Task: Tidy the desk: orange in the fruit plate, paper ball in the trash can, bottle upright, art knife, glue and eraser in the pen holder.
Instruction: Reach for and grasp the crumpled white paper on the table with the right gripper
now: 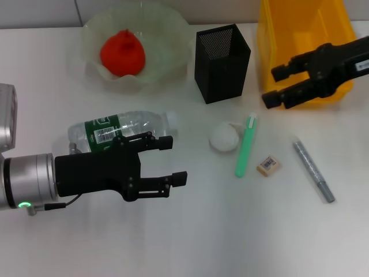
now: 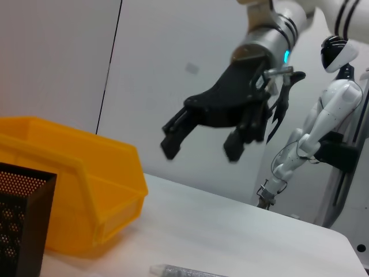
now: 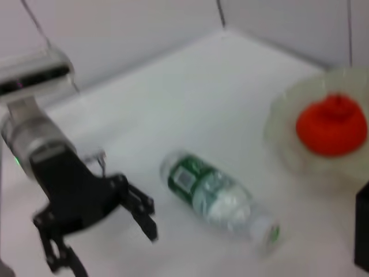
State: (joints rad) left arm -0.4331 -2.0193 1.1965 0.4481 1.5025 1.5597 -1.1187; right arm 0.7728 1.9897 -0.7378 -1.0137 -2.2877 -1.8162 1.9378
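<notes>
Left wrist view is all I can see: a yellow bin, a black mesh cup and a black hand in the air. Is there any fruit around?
Observer: Yes, an orange sits in the fruit plate.
Operator: Is there a bottle too?
Observer: The bottle lies on its side, with the left hand open close by it.
Operator: Any litter lying about?
Observer: A paper ball lies on the desk in front of the pen holder, not in the trash can, where the right hand hangs open.
</notes>
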